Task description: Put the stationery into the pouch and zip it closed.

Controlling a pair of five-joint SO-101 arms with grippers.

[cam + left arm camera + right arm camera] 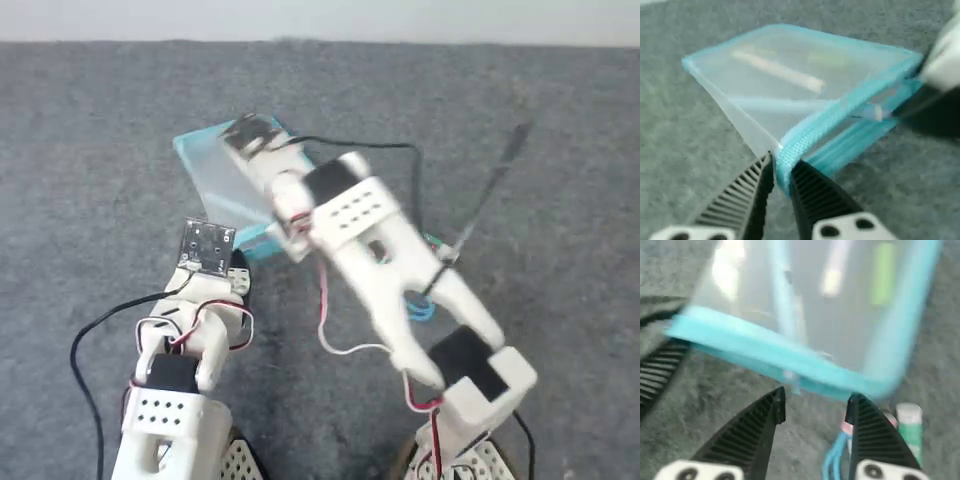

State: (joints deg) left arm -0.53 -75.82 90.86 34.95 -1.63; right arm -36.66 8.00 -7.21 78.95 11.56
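Translucent teal-edged pouch (790,95) on grey table (100,120), stationery (780,70) inside: left gripper (782,162) clamped on its zip-end corner, right gripper (817,396) agape over the zip (765,352); apparently still filling step, next fetch the items left on the table.

The pouch (765,95) is translucent with turquoise woven edging; the table (80,120) is mottled grey.
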